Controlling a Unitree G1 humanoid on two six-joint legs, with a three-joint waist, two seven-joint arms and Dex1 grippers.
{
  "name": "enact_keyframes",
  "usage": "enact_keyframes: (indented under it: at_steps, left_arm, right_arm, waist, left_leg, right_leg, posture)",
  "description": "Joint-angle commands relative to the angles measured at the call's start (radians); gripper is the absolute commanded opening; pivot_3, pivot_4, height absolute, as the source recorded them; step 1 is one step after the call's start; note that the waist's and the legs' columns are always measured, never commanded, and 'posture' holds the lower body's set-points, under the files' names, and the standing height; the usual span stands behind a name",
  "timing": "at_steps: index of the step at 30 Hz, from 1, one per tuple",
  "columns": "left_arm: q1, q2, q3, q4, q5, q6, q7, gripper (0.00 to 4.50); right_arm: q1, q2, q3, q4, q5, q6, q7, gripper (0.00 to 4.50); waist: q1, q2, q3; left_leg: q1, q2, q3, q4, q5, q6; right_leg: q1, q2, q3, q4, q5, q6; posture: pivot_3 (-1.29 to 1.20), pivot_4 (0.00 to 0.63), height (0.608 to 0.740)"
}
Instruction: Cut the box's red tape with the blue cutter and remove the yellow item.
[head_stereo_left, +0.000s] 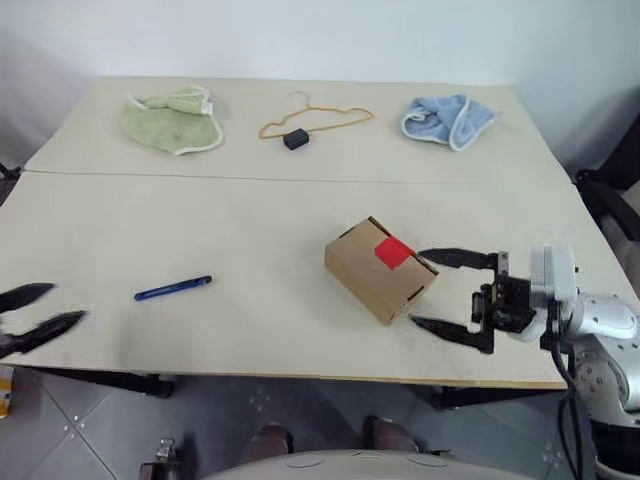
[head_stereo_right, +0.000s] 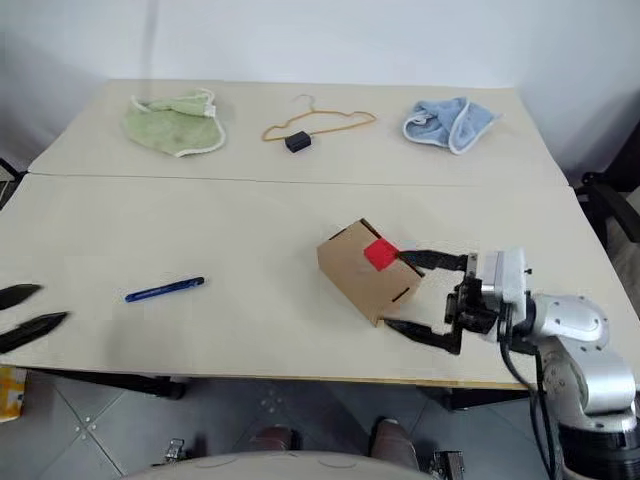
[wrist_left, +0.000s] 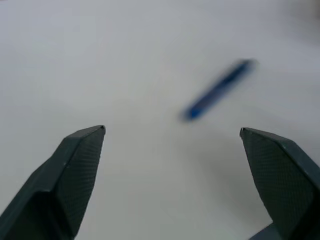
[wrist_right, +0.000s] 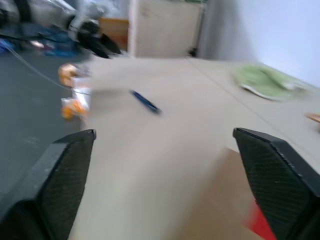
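The brown box (head_stereo_left: 372, 270) lies turned at an angle on the table's right half, lid shut, with the red tape (head_stereo_left: 393, 251) across its top. My right gripper (head_stereo_left: 416, 287) is open, its two black fingers (head_stereo_left: 455, 258) standing either side of the box's right corner, apart from it. The blue cutter (head_stereo_left: 173, 288) lies flat on the left half of the table. My left gripper (head_stereo_left: 66, 304) is open at the table's far left edge, to the left of the cutter (wrist_left: 217, 90) and holding nothing. The yellow item is hidden.
A green cloth (head_stereo_left: 172, 118), a wire hanger (head_stereo_left: 318, 117) with a small black block (head_stereo_left: 296, 139) and a blue cloth (head_stereo_left: 447, 120) lie along the far side. The table's front edge (head_stereo_left: 300, 374) runs just under both grippers.
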Motion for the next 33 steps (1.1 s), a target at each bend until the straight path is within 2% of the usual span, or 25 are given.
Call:
enact_keyframes:
  at_steps: [1, 6, 10, 12, 17, 21, 26, 30, 33]
  left_arm:
    - [-0.003, 0.046, -0.027, 0.105, 0.031, -0.107, -0.061, 4.5]
    - [-0.15, 0.063, -0.149, 0.154, 0.052, -0.144, -0.107, 4.5]
    - [-0.229, -0.01, -0.295, 0.059, 0.056, -0.181, -0.213, 4.5]
    - [-0.273, -0.058, -0.351, 0.071, 0.076, -0.239, -0.221, 4.5]
    - [-0.415, -0.12, -0.459, 0.233, 0.161, -0.371, -0.191, 4.5]
    - [-0.519, -0.149, -0.526, 0.381, 0.229, -0.467, -0.167, 4.5]
    - [-0.584, -0.152, -0.594, 0.493, 0.3, -0.556, -0.177, 4.5]
    - [-0.624, -0.176, -0.628, 0.546, 0.333, -0.547, -0.17, 4.5]
    - [-0.631, -0.19, -0.653, 0.569, 0.356, -0.521, -0.177, 3.99]
  right_arm:
    - [0.013, 0.013, -0.001, -0.089, 0.048, 0.016, -0.067, 4.47]
    - [0.056, -0.013, -0.04, -0.102, 0.016, -0.022, -0.076, 4.47]
    - [0.116, -0.059, -0.069, -0.109, 0.011, -0.034, -0.049, 4.47]
    - [0.139, -0.074, -0.083, -0.111, 0.015, -0.037, -0.048, 4.47]
    - [0.173, -0.088, -0.1, -0.122, 0.011, -0.041, -0.06, 4.47]
    - [0.193, -0.095, -0.105, -0.14, 0.007, -0.043, -0.075, 4.47]
    - [0.212, -0.105, -0.121, -0.159, 0.016, -0.038, -0.098, 4.47]
    - [0.241, -0.107, -0.137, -0.159, 0.014, -0.04, -0.108, 4.47]
    - [0.255, -0.109, -0.146, -0.172, 0.017, -0.034, -0.121, 4.5]
  waist:
    - [0.005, 0.0, 0.0]
    - [0.011, -0.002, -0.001]
    - [0.006, -0.003, -0.002]
    - [0.003, -0.002, -0.001]
    - [-0.02, -0.004, -0.002]
    - [-0.018, -0.004, -0.002]
    - [-0.016, -0.004, -0.002]
    - [-0.011, -0.004, -0.002]
    - [-0.004, 0.0, -0.004]
  left_leg:
    - [0.0, 0.0, 0.001, 0.0, 0.0, 0.0]
    - [0.0, 0.0, 0.001, 0.0, 0.0, 0.0]
    - [0.0, 0.0, 0.002, 0.0, 0.001, -0.001]
    - [0.001, 0.001, 0.005, 0.0, 0.001, -0.001]
    - [0.005, 0.002, 0.01, -0.001, 0.001, -0.001]
    - [0.006, 0.002, 0.011, -0.001, 0.001, -0.001]
    - [0.007, 0.002, 0.012, 0.0, 0.0, 0.0]
    - [0.009, 0.002, 0.012, -0.001, 0.0, 0.0]
    - [0.011, 0.002, 0.012, 0.0, 0.0, 0.0]
  right_leg:
    - [0.0, 0.0, 0.0, 0.0, 0.0, 0.0]
    - [0.0, 0.0, 0.0, 0.001, 0.0, 0.0]
    - [0.0, 0.0, 0.0, 0.001, 0.001, 0.0]
    - [0.0, 0.0, 0.001, 0.001, 0.001, 0.0]
    - [0.0, 0.001, 0.001, 0.003, 0.001, 0.0]
    - [0.0, 0.0, 0.002, 0.003, 0.001, 0.0]
    - [0.001, 0.0, 0.002, 0.003, 0.001, 0.0]
    - [0.003, 0.0, 0.002, 0.003, 0.001, 0.0]
    - [0.004, 0.0, 0.002, 0.004, 0.001, 0.0]
  posture:
    - [0.0, 0.15, 0.74]
    - [0.0, 0.15, 0.74]
    - [0.0, 0.15, 0.74]
    - [0.0, 0.15, 0.74]
    - [0.0, 0.15, 0.74]
    - [0.0, 0.15, 0.74]
    - [0.0, 0.15, 0.74]
    - [0.0, 0.15, 0.74]
    - [0.0, 0.15, 0.74]
